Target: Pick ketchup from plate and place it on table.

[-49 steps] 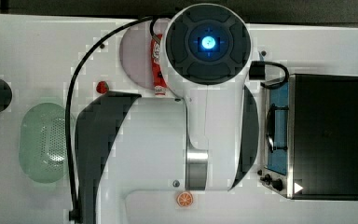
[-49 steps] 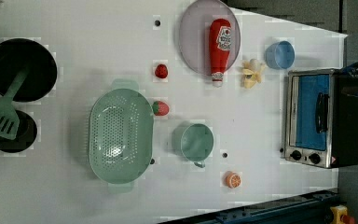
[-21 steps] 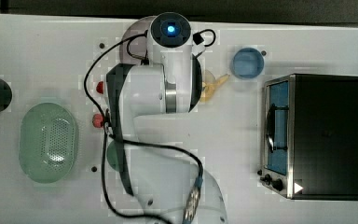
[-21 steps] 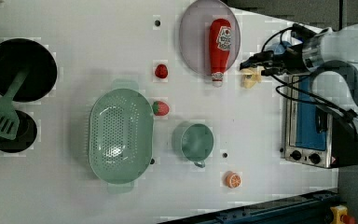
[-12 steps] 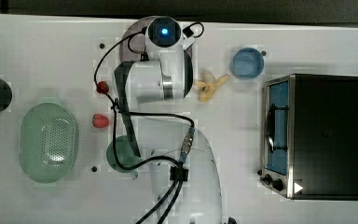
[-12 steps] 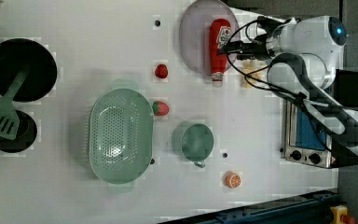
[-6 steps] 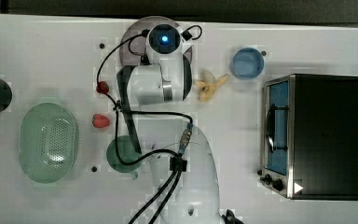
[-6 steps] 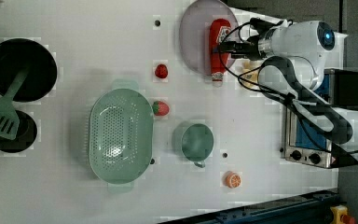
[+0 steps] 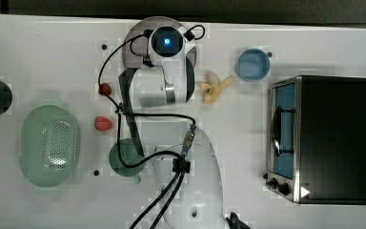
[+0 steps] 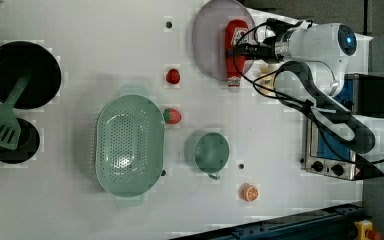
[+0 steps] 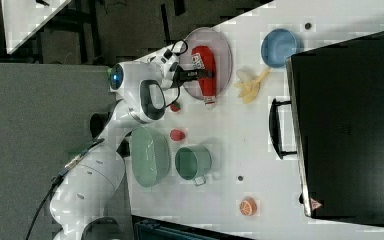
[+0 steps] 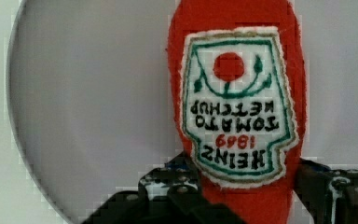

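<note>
Red and slim, the soft ketchup bottle (image 10: 235,47) with its white stitched label is lying flat on the round lilac-grey plate (image 10: 209,42), its pale tip pointing off the rim. Black gripper (image 12: 244,196) fingers (image 12: 168,184) are sitting apart, straddling the bottle's body. Beyond it, the white tabletop (image 10: 105,50) is carrying a peeled banana (image 9: 214,88) and a small blue bowl (image 9: 252,64).
</note>
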